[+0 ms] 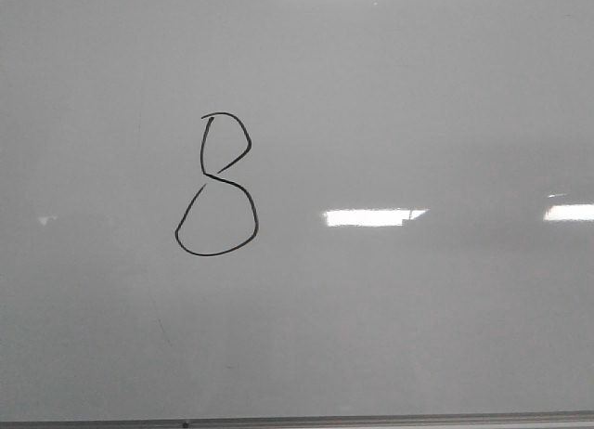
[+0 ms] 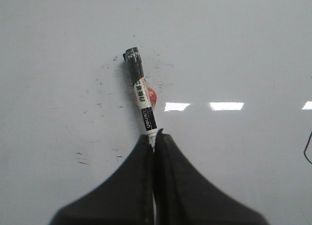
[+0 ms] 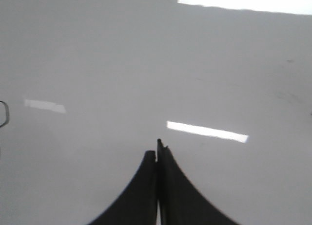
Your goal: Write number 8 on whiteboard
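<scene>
The whiteboard [image 1: 418, 104] fills the front view, glossy pale grey. A black hand-drawn number 8 [image 1: 216, 186] stands on it left of centre, with a small angular upper loop and a larger round lower loop. No gripper shows in the front view. In the left wrist view my left gripper [image 2: 155, 137] is shut on a marker [image 2: 141, 96] with a white and black label and a dark tip end, pointing away over the board [image 2: 243, 49]. In the right wrist view my right gripper [image 3: 157, 154] is shut and empty above the board [image 3: 97, 54].
The board's thin metal frame edge [image 1: 371, 418] runs along the bottom of the front view. Bright glare patches [image 1: 371, 217] lie right of the 8. Small black ink specks [image 2: 83, 159] dot the board near the marker. A bit of black line [image 3: 4, 113] shows at the right wrist view's edge.
</scene>
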`<action>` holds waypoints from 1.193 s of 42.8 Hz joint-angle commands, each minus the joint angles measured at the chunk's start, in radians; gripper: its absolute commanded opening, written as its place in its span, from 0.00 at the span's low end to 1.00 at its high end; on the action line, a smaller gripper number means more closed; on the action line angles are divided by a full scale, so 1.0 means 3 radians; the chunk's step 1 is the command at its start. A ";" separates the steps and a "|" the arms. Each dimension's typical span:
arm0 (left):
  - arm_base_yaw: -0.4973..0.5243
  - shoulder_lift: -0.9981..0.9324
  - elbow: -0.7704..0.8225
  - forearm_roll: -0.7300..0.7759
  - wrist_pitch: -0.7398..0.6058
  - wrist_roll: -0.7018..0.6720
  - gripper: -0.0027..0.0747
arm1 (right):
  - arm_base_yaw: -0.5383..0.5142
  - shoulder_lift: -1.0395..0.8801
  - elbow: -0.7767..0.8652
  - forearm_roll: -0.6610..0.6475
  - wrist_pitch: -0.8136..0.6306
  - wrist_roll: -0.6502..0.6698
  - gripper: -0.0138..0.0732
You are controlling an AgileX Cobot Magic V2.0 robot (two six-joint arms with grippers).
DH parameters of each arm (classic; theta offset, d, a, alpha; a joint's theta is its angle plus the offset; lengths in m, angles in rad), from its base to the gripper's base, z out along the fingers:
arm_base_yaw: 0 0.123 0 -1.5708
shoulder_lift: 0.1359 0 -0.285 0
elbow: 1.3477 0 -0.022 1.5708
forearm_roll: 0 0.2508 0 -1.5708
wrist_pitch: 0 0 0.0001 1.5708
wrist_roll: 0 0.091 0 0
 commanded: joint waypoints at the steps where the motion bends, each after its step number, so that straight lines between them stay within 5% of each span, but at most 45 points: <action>1: -0.0014 -0.0042 0.0041 -0.0003 -0.0284 -0.0022 0.01 | -0.0174 -0.0004 0.0087 -0.0506 -0.0384 0.0540 0.08; 9: -0.0014 -0.0042 0.0041 -0.0003 -0.0284 -0.0022 0.01 | -0.0365 -0.0341 0.0400 -0.0846 -0.0196 0.1189 0.08; 51: -0.0014 -0.0042 0.0041 -0.0003 -0.0284 -0.0022 0.01 | -0.0421 -0.0489 0.0651 -0.0861 0.0128 0.1165 0.08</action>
